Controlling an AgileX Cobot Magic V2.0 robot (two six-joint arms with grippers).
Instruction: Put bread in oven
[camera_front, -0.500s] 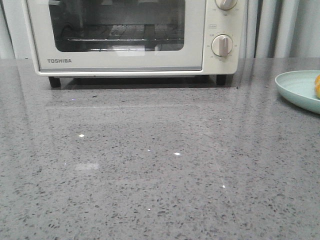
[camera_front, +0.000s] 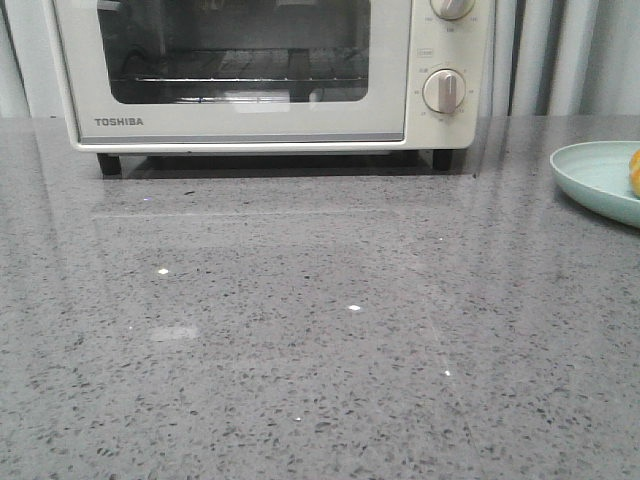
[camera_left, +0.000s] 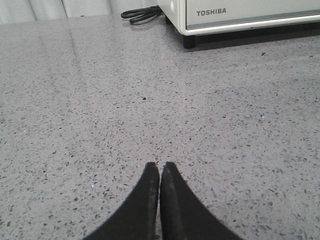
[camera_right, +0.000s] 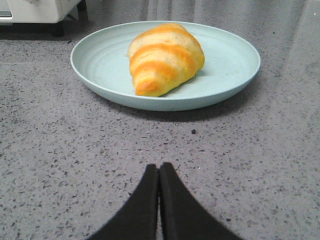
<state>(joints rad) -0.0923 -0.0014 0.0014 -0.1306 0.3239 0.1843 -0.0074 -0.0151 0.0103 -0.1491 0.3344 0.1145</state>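
The bread (camera_right: 164, 57), a golden-orange striped roll, lies on a pale blue plate (camera_right: 100, 65); in the front view only its edge (camera_front: 635, 172) shows on the plate (camera_front: 590, 175) at the far right. The cream-white TOSHIBA oven (camera_front: 240, 125) stands at the back with its glass door closed; its lower corner shows in the left wrist view (camera_left: 240, 17). My right gripper (camera_right: 159, 167) is shut and empty, low over the counter short of the plate. My left gripper (camera_left: 159, 166) is shut and empty over bare counter, well short of the oven. Neither gripper shows in the front view.
The grey speckled counter (camera_front: 300, 330) fills the front view. A black power cord (camera_left: 141, 14) lies coiled beside the oven. Two round knobs (camera_front: 443, 90) sit on the oven's right panel. Pale curtains hang behind.
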